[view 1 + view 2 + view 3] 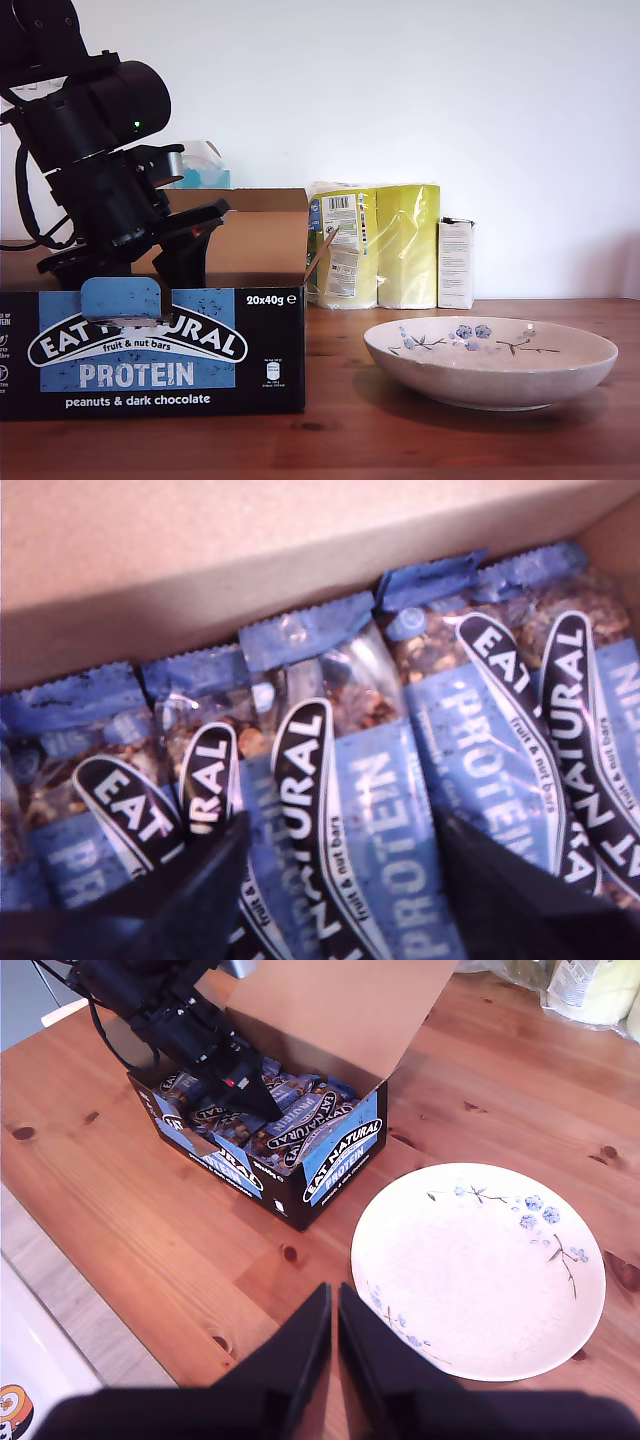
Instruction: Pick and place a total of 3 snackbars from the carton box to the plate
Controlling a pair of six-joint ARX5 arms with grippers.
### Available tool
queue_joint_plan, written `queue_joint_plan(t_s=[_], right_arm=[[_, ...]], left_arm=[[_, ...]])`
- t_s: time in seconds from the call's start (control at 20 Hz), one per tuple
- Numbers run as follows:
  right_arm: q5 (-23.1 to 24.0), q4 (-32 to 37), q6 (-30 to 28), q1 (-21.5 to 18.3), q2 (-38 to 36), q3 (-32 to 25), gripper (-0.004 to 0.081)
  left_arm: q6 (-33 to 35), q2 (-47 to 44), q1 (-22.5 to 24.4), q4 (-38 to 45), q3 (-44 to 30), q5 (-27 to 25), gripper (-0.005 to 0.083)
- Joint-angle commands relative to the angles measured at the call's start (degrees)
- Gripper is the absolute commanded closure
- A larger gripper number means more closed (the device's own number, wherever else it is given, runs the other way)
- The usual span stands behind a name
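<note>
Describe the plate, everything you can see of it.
The plate is a wide, shallow, bowl-like dish, cream with fine speckles, ceramic by its look. Blue flowers on thin dark branches are painted inside along part of the rim. It holds nothing. It sits upright on the wooden table, at the exterior view's right, beside the carton box with a gap between them. Nothing else touches it. In the second wrist view, my second gripper, fingers shut, hangs above its near edge.

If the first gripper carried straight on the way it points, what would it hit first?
Most likely the snackbars packed in the carton box: my first gripper points down at them, jaws open astride one wrapper. Remaining gap is unclear.
</note>
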Motion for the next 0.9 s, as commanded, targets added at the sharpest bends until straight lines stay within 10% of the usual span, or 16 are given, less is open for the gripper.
queue_joint_plan(t_s=[0.0,0.85], right_arm=[[0.2,0.2,-0.2,0.3,0.0,0.7,0.0783],[-0.3,-1.6,-0.6,0.3,-0.1,0.7,0.0783]], left_arm=[[-0.2,1.2,-0.2,-0.4,-0.8,0.6,0.0531],[10.3,-8.1,-3.1,-10.4,9.4,1.4,0.0581]])
